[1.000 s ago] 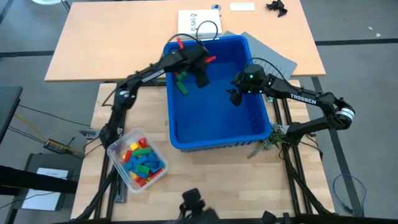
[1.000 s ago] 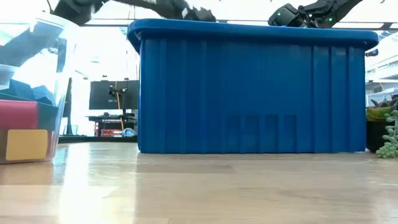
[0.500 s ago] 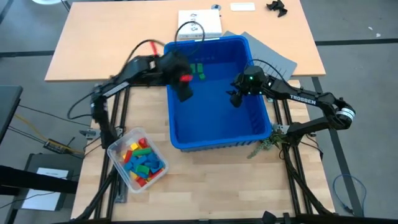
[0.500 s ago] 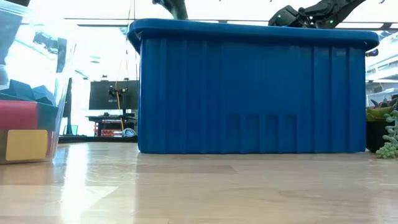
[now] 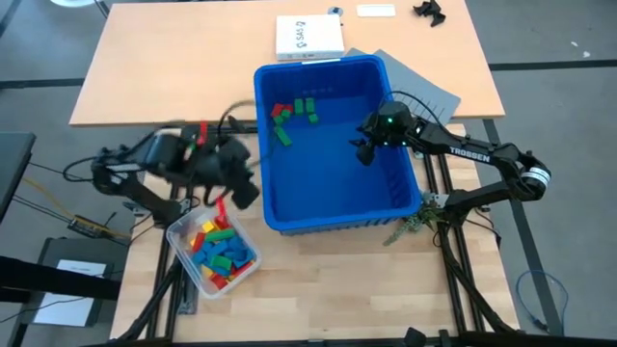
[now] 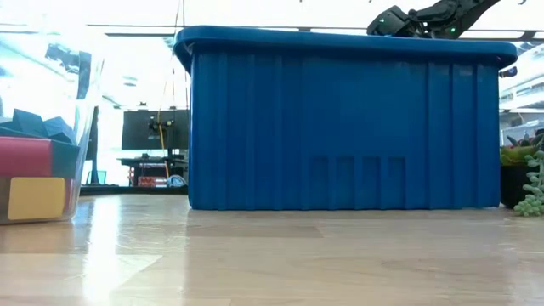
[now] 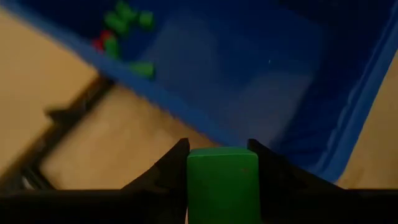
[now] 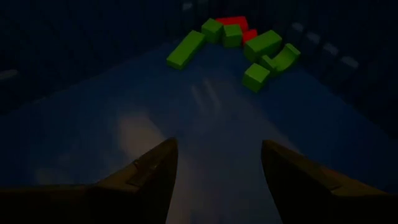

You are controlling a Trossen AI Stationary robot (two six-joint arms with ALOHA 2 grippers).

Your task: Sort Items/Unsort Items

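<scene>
The left hand (image 7: 222,163) is gripping a green block (image 7: 222,183) between its two dark fingers (image 7: 166,171), the block filling the gap between them. In the high view this left hand (image 5: 229,173) is hanging just outside the blue bin (image 5: 271,220), beside the bin's left wall, and over the worktop (image 5: 318,280) above the clear tub (image 5: 181,247). Its arm is showing blurred in that view.

The right hand (image 8: 217,168) is sitting with its fingers (image 8: 152,174) spread apart and nothing between them, pointing across the bin's bare floor. In the high view the right hand (image 5: 364,149) is hovering inside the bin, close to its right wall. In the low view only the top of that arm is showing above the bin's rim (image 6: 340,38).

Inside the bin, a small cluster of loose blocks (image 5: 292,116) is lying near the far left corner, mostly green with a couple of red ones among them. The right wrist view is showing the same cluster (image 8: 239,43) well apart from the right hand.

The clear tub, standing near the bin's front left corner, is holding a heap of red, yellow, green and blue blocks (image 5: 217,251). In the low view the tub (image 6: 81,102) is standing to the left of the bin, with red, yellow and blue pieces visible through its wall.

A white box (image 5: 308,37) is lying beyond the bin's far wall, and a grey sheet (image 5: 424,87) is sticking out behind its far right corner.
</scene>
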